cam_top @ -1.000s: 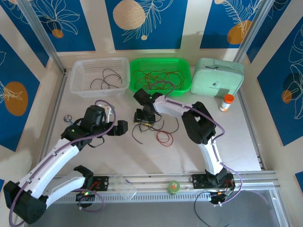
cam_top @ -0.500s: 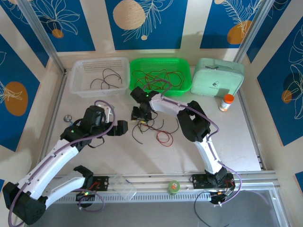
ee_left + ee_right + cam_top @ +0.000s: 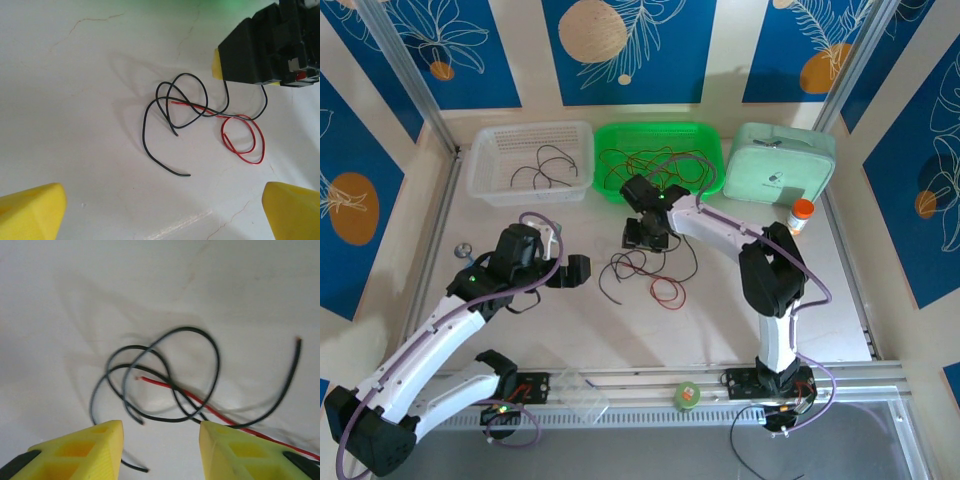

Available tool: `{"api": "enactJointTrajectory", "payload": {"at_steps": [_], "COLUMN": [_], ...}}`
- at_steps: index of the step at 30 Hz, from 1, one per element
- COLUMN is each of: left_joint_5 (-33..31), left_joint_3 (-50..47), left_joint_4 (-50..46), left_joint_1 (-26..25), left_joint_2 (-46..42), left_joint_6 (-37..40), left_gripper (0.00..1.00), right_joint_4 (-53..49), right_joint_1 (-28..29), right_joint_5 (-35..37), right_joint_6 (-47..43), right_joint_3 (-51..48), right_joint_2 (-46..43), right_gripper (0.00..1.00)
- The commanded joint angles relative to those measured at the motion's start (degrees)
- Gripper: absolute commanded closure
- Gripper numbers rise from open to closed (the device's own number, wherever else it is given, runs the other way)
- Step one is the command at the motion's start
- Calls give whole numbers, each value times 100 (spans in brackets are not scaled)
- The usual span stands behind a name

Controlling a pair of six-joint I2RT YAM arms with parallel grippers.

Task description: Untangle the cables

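Left pincer [image 3: 577, 270] hangs wide open, empty. Just right of it, the thin red and black cables [image 3: 172, 389] lie looped together on the white table [image 3: 570, 320], not yet untangled. The right pincer [image 3: 645, 238] has slid back toward the green plastic basket [image 3: 710, 180] and narrowed to roughly half open, nothing pinched that I can see. Probably re-aiming. The mint-green zip case [image 3: 782, 165] sits well clear. The crossed loops are the real snag.

Blue leaf-print wall panels [image 3: 670, 60] around white tabletop [image 3: 820, 300].
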Motion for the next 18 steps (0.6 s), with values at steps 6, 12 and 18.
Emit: {"api": "enactJointTrajectory", "payload": {"at_steps": [6,12,18], "left_joint_5": [12,-8,35], "left_joint_3": [19,15,40], "left_joint_4": [-41,-77,-53], "left_joint_1": [-103,-103,-137], "left_joint_2": [-87,-117,-64], "left_joint_6": [-84,-108,-119], "left_gripper": [0,0,0], "right_joint_4": [-160,-163,16], "right_joint_1": [-101,-19,1], "right_joint_5": [19,195,224], "right_joint_6": [-106,-21,32], "right_joint_3": [55,126,113], "right_joint_2": [750,1215,1403], "right_gripper": [56,59,84]}}
